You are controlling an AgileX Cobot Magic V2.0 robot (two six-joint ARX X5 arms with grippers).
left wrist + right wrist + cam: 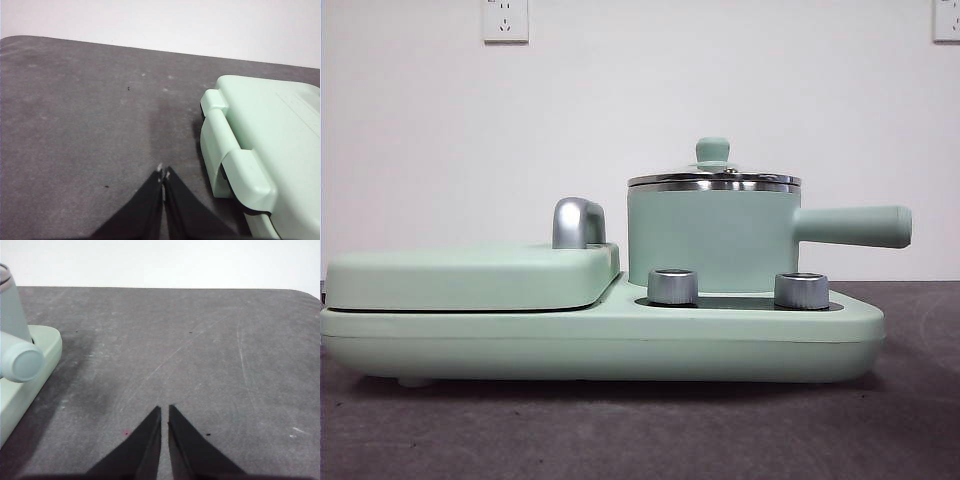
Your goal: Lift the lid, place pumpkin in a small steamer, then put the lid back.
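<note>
A wide mint-green appliance base [600, 345] sits on the dark grey bench [920, 420]. A flat mint-green cover [470, 275] with a chrome handle [577, 222] lies on one half of the base; two silver knobs [673, 286] stand along the base's front edge on the other half. Behind those knobs the small steamer [710, 240] stands on the base, its long handle [850, 226] reaching out past the base's end. The lid [713, 175] rests on the steamer's chrome rim, its small green knob upright. No pumpkin shows in any view.

The left claw [163, 175] hangs over bare bench just beside the cover end of the base, its jaws pressed together and holding nothing. The right claw [165, 412] hangs over bare bench beyond the tip of the steamer's handle, well apart from it, jaws nearly touching with only a thin slit between, also gripping nothing. Nothing stands between either claw and the base.
</note>
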